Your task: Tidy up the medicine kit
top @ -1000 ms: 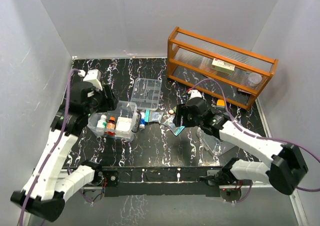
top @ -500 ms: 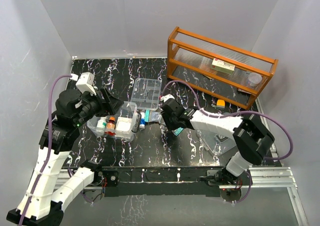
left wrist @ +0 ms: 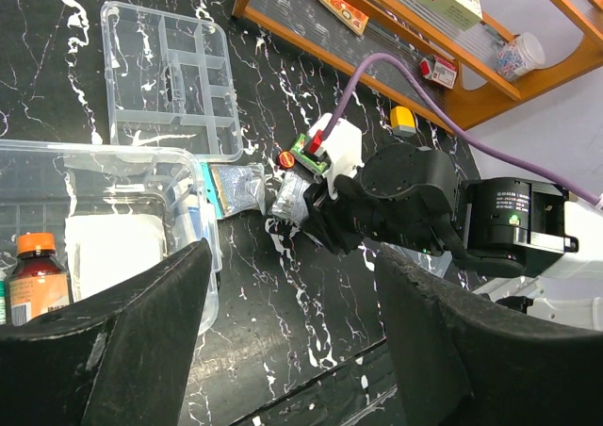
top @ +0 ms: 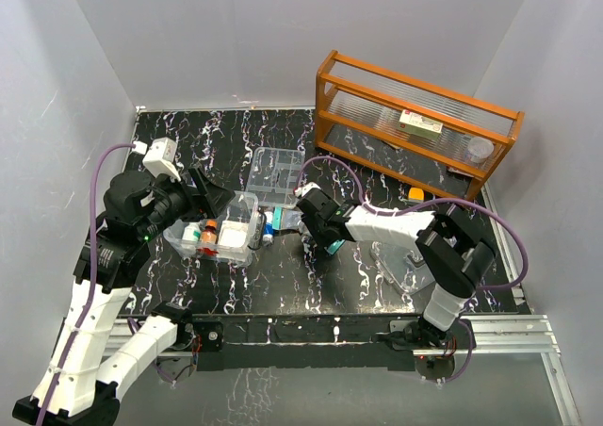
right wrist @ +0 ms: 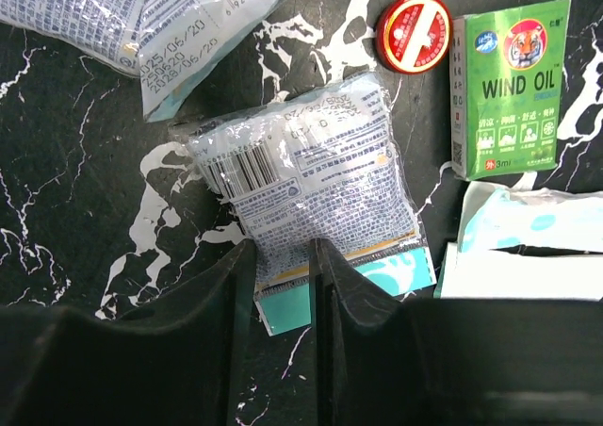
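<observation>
The medicine kit's clear box (top: 219, 226) sits left of centre and holds bottles and a white pack. It also shows in the left wrist view (left wrist: 104, 162). Its divided tray (top: 278, 173) lies just behind, and its clear lid (top: 405, 266) lies right of centre. My left gripper (top: 212, 200) hovers over the box's back part, wide open and empty (left wrist: 292, 256). My right gripper (top: 313, 217) is low over a clear packet with a teal strip (right wrist: 311, 172). Its jaws stand close together with a narrow gap (right wrist: 283, 247). The packet lies flat beneath them.
A red round tin (right wrist: 415, 32), a green Wind Oil box (right wrist: 511, 87) and more packets (right wrist: 141, 21) lie around the right gripper. The orange wooden rack (top: 415, 124) stands at the back right. A small orange item (top: 415, 194) lies in front of it.
My right gripper has come down over the packets by the box. My left arm has risen and shifted slightly. The teal-strip packet has not moved.
</observation>
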